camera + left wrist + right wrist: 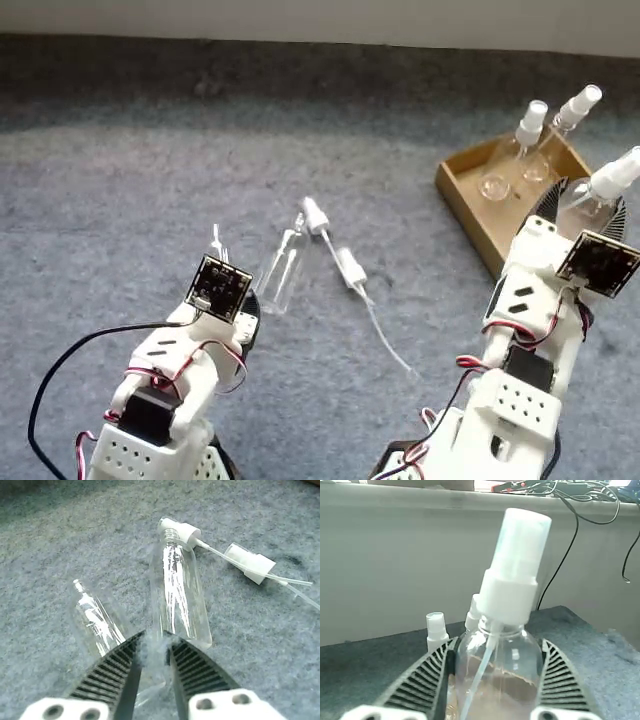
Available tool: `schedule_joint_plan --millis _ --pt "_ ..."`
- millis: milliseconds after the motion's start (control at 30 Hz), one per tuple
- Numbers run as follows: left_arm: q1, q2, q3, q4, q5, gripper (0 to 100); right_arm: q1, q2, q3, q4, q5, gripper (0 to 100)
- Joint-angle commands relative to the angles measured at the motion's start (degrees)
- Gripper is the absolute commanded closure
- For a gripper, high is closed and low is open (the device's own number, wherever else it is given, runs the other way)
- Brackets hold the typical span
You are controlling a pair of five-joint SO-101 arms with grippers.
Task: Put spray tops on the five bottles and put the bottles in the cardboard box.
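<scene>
Two capped bottles [522, 150] are standing in the cardboard box [468, 205]. Right gripper [585, 205] is clenching a third capped bottle [495, 665] just beside them; a crowded lowering risks toppling them. Left gripper [152, 640] is shut, empty, near an uncapped bottle [95, 615].

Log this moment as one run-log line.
right hand: shut on capped bottle by cardboard box | box: two capped bottles | left hand: shut, empty | carpet: two open bottles, two loose spray tops
</scene>
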Motion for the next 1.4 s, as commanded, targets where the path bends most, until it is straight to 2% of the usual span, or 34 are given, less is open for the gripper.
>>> schedule_joint_plan --millis 0,200,600,733,900,1367 --pt "-0.75 -0.57 -0.4 -0.26 0.0 99 1.36 8.66 -4.44 -9.98 -0.35 83.9" --pt "-0.75 -0.57 1.1 -0.35 -0.09 99 1.54 23.52 -7.6 -23.69 -0.35 83.9" --pt "-0.75 -0.57 6.2 -8.62 -0.18 99 3.65 53.76 -32.04 -24.13 -0.44 83.9" --pt "-0.75 -0.57 6.37 -8.88 -0.35 99 4.53 60.97 -37.76 -24.13 -5.8 83.9" --pt "-0.75 -0.57 6.37 -8.88 -0.35 99 5.67 67.12 -43.65 -24.13 -10.46 83.9" --pt "-0.75 -0.57 6.37 -8.88 -0.35 99 3.56 72.22 -48.04 -24.22 -10.29 83.9"
